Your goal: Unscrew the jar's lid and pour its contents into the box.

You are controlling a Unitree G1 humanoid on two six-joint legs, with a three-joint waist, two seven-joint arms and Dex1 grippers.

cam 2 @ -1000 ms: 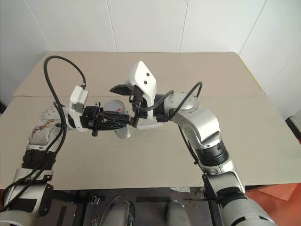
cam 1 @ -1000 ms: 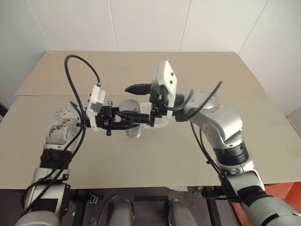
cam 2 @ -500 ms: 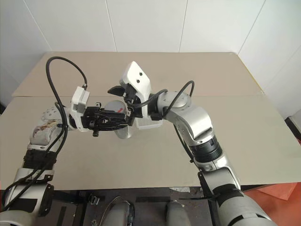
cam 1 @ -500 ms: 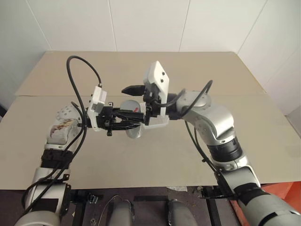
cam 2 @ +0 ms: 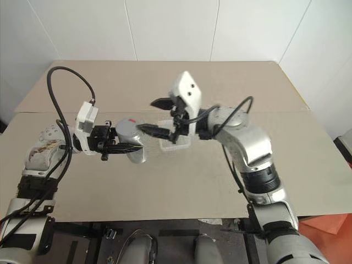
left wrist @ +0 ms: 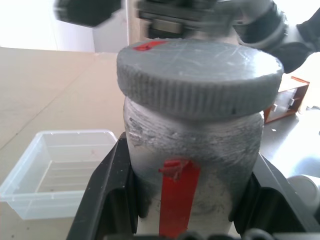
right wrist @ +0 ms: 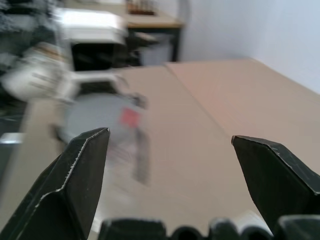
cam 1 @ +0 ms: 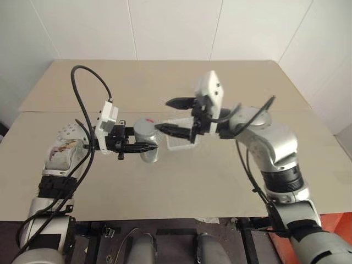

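My left gripper (cam 1: pixel 144 147) pinching the lidded jar (left wrist: pixel 192 165), box (left wrist: pixel 60 172) just beside, right gripper (cam 1: pixel 175 115) spread.

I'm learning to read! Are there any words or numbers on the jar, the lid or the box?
No words or numbers to read.
jar: just a plain red stripe, no letters.
lid: a small red mark on top, no letters.
box: clear plastic, nothing printed.

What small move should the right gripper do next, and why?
Probably move the open right gripper back over the lid and close on it. The lid sits on the jar, which the left gripper holds, and the box has no contents.
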